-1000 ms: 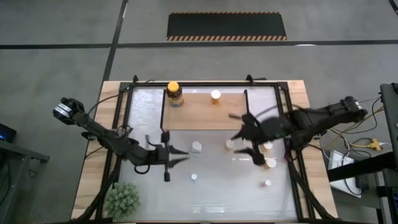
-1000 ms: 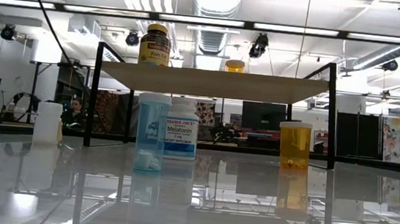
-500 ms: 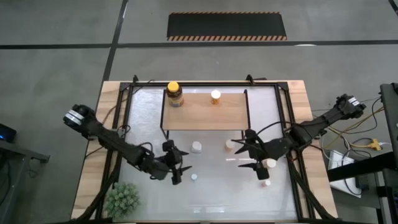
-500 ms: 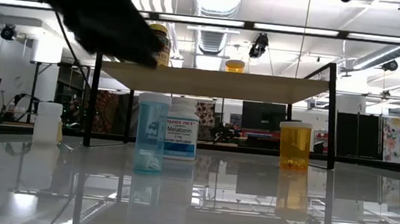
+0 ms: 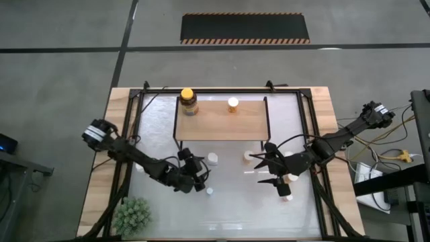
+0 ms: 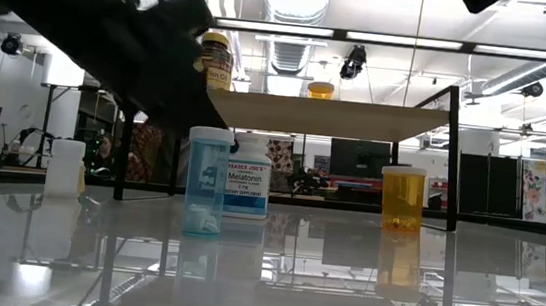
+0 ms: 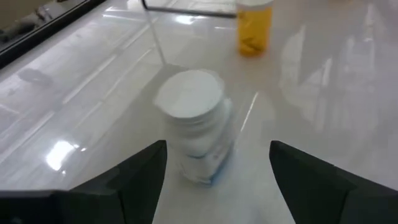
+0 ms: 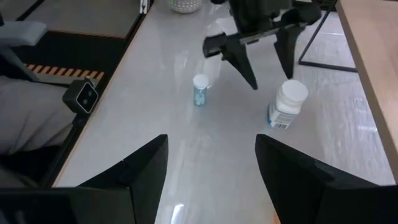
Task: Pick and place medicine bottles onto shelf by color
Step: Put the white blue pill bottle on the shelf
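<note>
The left gripper has its dark fingers spread wide and grips nothing, aimed at a squat white bottle with a flat round cap just ahead of it on the glossy table. Its arm reaches low from the table's left edge, having slid nearer the bottle since a second ago. The right gripper, also spread and empty, stretches in from the right edge. An amber jar stands at the far left corner of the light-wood shelf.
</note>
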Motion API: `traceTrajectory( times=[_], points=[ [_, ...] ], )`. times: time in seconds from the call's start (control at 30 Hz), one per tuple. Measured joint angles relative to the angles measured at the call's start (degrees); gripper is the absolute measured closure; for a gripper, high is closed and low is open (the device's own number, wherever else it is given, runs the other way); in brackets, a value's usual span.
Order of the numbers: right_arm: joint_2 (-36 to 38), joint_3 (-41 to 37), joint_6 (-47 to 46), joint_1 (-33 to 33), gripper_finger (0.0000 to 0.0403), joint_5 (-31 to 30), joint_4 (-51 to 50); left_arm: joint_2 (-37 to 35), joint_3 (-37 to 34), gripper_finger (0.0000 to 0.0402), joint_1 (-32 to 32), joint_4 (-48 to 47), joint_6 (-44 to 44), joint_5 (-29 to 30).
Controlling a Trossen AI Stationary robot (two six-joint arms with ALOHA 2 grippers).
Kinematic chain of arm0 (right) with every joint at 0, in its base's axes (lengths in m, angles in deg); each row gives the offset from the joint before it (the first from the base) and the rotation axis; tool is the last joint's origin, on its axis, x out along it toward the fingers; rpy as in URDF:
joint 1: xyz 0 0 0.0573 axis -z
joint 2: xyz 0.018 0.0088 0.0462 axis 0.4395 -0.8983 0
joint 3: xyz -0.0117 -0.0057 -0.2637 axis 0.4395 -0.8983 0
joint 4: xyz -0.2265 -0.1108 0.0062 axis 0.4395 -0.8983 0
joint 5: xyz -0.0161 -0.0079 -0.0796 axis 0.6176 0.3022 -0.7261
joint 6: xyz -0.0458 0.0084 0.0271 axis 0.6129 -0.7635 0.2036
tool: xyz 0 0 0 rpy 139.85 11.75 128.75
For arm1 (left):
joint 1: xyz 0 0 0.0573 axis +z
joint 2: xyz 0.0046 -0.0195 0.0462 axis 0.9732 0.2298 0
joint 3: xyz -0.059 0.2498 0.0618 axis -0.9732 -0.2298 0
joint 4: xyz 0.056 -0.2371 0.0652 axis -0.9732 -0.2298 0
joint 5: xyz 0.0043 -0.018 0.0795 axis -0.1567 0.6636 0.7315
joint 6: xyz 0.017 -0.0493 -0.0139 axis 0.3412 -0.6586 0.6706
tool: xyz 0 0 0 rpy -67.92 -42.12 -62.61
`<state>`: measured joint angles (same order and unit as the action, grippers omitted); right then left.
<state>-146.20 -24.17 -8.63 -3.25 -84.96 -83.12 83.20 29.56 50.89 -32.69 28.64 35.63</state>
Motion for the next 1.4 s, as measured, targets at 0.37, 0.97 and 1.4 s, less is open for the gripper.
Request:
traceTrajectory(
  times=[0.37, 0.97, 1.4],
  points=[
    [0.00, 0.00, 0.04, 0.02, 0.0172, 0.00, -0.02, 3.49, -0.09, 0.0134, 2.21, 2.84, 0.08, -0.27],
    [0.00, 0.00, 0.15, 0.06, 0.0172, 0.00, -0.05, 7.27, -0.15, 0.0134, 2.67, 12.01, 6.44, -4.11],
    [0.00, 0.00, 0.12, 0.05, 0.0172, -1.54, -0.11, 11.62, -0.31, 0.0149, 4.68, 21.84, 11.21, -4.24]
  ],
)
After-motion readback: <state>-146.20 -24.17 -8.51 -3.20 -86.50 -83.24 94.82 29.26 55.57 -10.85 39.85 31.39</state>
